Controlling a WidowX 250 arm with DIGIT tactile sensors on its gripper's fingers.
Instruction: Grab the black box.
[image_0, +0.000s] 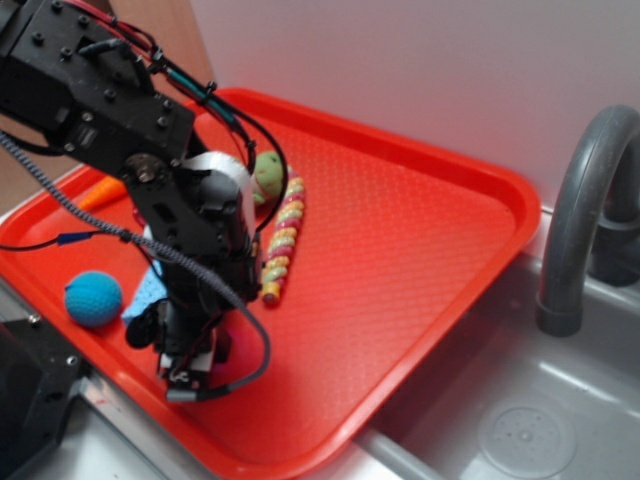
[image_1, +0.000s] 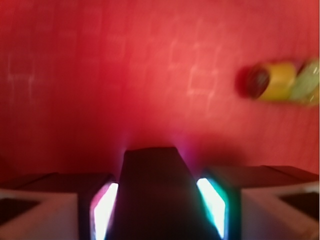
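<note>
In the wrist view the black box (image_1: 152, 190) stands between my two fingers, and its sides meet the glowing pads (image_1: 104, 212) on left and right. My gripper (image_1: 157, 207) is shut on it, low over the red tray (image_1: 125, 75). In the exterior view the gripper (image_0: 190, 365) points down at the tray's near left part. The box is hidden there by the fingers and wrist.
On the tray (image_0: 430, 230) lie a blue ball (image_0: 93, 298), a light blue sponge (image_0: 143, 290), a string of coloured beads (image_0: 283, 240), a green toy (image_0: 268, 172) and an orange piece (image_0: 100, 193). The beads' end shows in the wrist view (image_1: 280, 80). A grey faucet (image_0: 580, 220) and sink (image_0: 520, 430) are at the right.
</note>
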